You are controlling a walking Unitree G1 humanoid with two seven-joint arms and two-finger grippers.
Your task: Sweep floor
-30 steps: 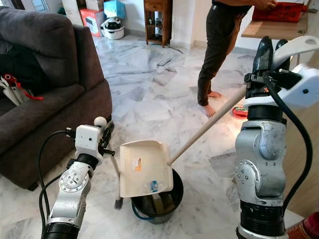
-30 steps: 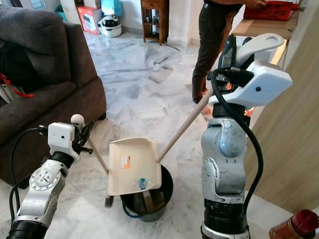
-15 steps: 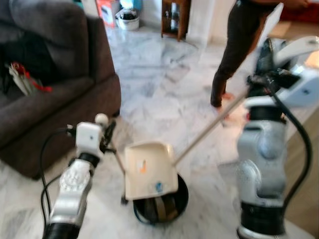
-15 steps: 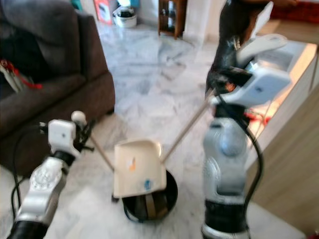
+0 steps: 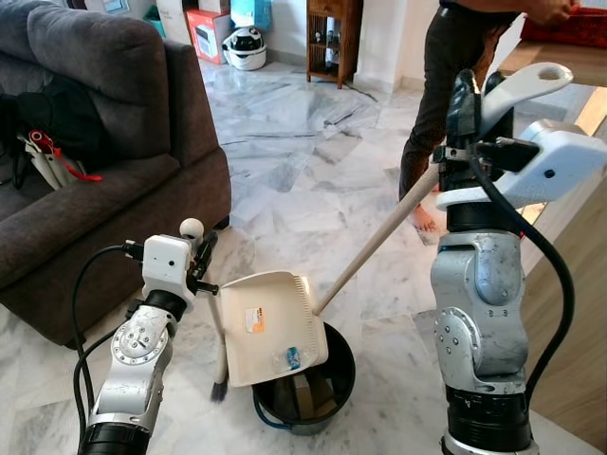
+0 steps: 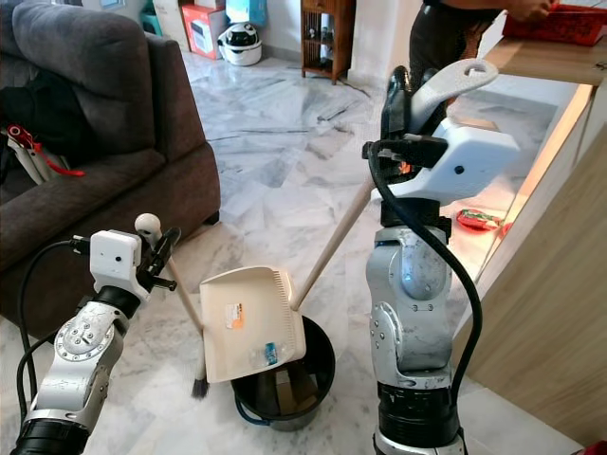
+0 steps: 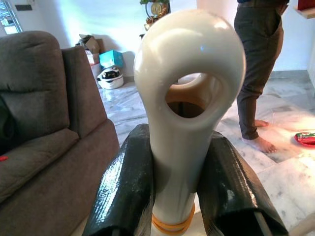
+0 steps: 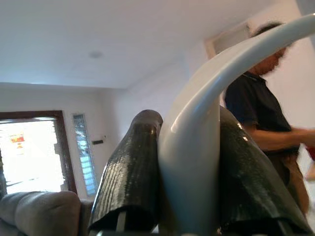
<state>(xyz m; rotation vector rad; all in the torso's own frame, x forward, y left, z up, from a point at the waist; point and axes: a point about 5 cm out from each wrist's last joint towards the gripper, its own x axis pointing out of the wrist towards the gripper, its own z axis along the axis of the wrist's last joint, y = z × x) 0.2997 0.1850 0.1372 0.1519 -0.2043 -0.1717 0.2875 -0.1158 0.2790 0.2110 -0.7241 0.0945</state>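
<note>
Over a black bucket (image 5: 308, 403) on the marble floor (image 5: 303, 161): cream dustpan (image 5: 270, 327) tilted above the rim, its long handle (image 5: 375, 242) slanting up to the right gripper (image 5: 471, 100), clenched around the looped top end. Beside the dustpan, toward the sofa (image 5: 85, 190): small broom (image 5: 216, 332), bristles touching the floor just next to the bucket, its ring-shaped handle end pinched between the left gripper (image 7: 179, 191) fingers (image 7: 123, 191). Well beyond, near a counter: a person (image 5: 455, 85), barefoot.
</note>
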